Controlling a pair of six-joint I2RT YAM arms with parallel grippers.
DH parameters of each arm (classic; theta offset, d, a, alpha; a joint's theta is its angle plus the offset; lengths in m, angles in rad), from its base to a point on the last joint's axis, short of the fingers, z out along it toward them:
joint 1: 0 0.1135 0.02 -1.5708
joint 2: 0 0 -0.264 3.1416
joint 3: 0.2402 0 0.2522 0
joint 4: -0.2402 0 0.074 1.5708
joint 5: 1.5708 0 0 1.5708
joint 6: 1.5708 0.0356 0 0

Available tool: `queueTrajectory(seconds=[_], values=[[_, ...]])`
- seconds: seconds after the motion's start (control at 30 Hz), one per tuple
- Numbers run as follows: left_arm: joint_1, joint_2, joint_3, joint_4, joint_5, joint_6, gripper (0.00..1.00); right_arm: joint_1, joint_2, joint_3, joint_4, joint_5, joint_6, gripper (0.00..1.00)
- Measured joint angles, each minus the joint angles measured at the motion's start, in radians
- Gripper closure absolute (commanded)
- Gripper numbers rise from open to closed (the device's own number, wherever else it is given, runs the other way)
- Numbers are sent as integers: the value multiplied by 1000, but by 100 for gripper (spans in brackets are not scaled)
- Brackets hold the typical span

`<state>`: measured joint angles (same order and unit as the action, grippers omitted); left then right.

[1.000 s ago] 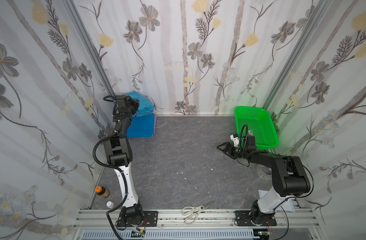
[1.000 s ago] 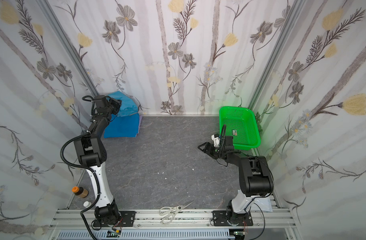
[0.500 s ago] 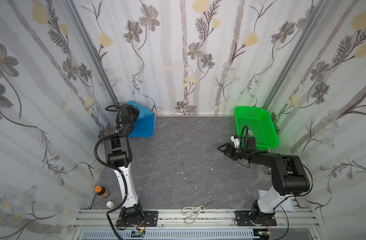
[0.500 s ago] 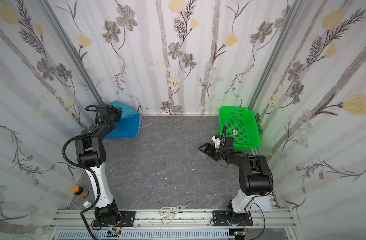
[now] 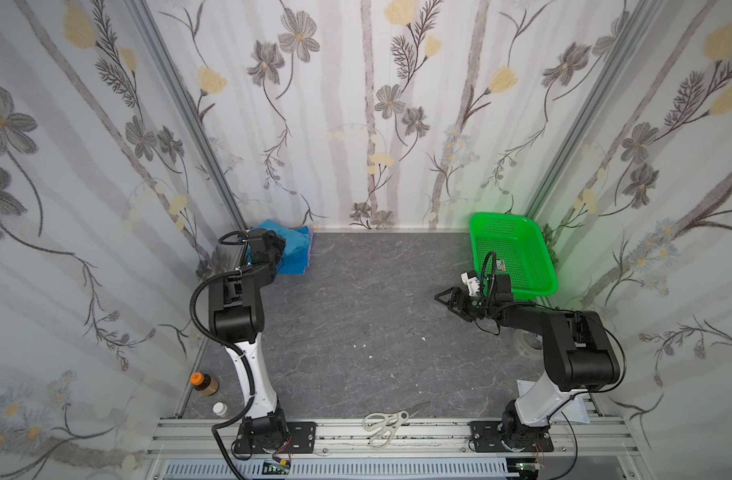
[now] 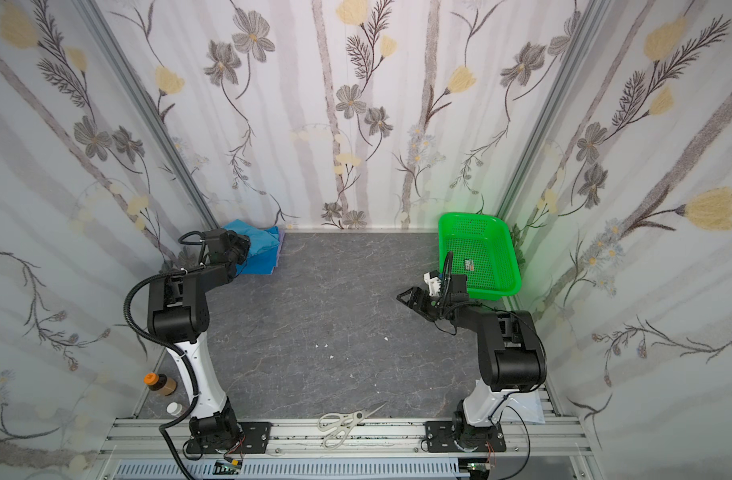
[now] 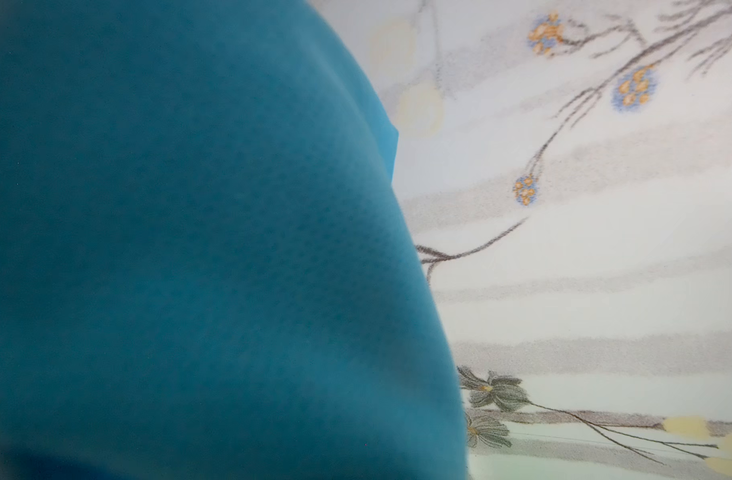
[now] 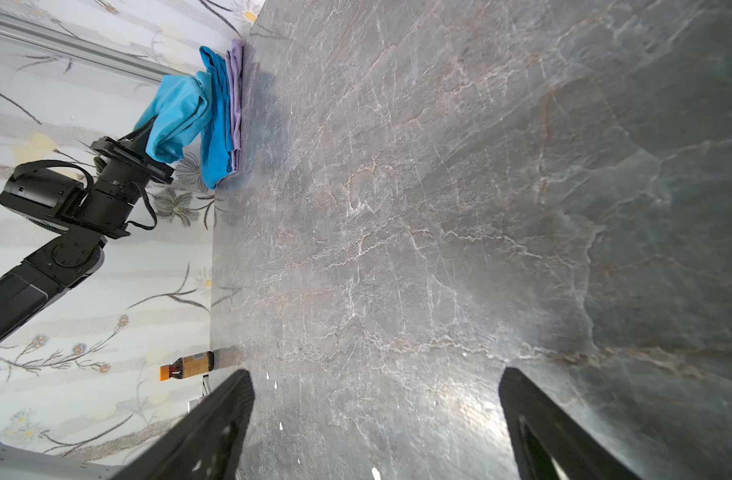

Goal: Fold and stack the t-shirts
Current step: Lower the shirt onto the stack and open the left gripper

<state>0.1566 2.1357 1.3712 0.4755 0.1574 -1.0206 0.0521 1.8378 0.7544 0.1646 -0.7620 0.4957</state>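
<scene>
Three walls, papered in pale grey stripes with grey and yellow flowers, enclose the cell. Aluminium posts mark the two rear corners. The floor is a dark grey marbled slab with pale veins. An aluminium rail runs along the front edge. Lighting is even, with a soft glare on the slab in the right wrist view.

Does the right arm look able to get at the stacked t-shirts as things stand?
Probably not. The t-shirts lie in the far left corner, across the table from the right gripper, and the left gripper, jaws shut on the light blue shirt, blocks them.
</scene>
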Motion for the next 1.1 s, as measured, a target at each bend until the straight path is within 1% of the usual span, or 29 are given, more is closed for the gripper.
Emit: queueTrajectory(seconds=[0.13, 0.17, 0.27, 0.3, 0.4, 0.57, 0.73, 0.8, 0.9, 1.0, 1.07, 1.1], values=[[-2, -24, -46, -4, -26, -22, 48, 0, 0, 0, 0, 0, 0, 7], [-3, -37, -56, -4, -29, -27, 36, 0, -1, 0, 0, 0, 0, 7], [-5, -73, -84, -2, -34, -34, 5, 0, -5, 0, 0, -2, 0, 7], [-5, -89, -95, -8, -33, -39, 0, 0, -6, 0, 0, -4, 0, 6], [-2, -146, -112, -72, -32, -60, 0, 16, -6, 20, -11, -3, 0, 6], [16, -232, -47, -332, -17, -61, 0, 73, 13, 93, -18, -3, -11, 6], [58, -243, 37, -602, 0, -54, 0, 95, 22, 117, -21, -3, -12, 6], [64, -246, 56, -661, 5, -44, 0, 98, 22, 117, -27, -3, -14, 6], [70, -262, 48, -732, 22, -29, 0, 99, 16, 112, -35, -3, -14, 6], [75, -278, 27, -742, 37, -11, 0, 98, 7, 105, -38, -3, -16, 6], [77, -272, 20, -706, 93, 0, 0, 98, 0, 98, -39, -3, -18, 6], [75, -249, 45, -696, 135, 10, 0, 98, -2, 96, -39, -3, -18, 6]])
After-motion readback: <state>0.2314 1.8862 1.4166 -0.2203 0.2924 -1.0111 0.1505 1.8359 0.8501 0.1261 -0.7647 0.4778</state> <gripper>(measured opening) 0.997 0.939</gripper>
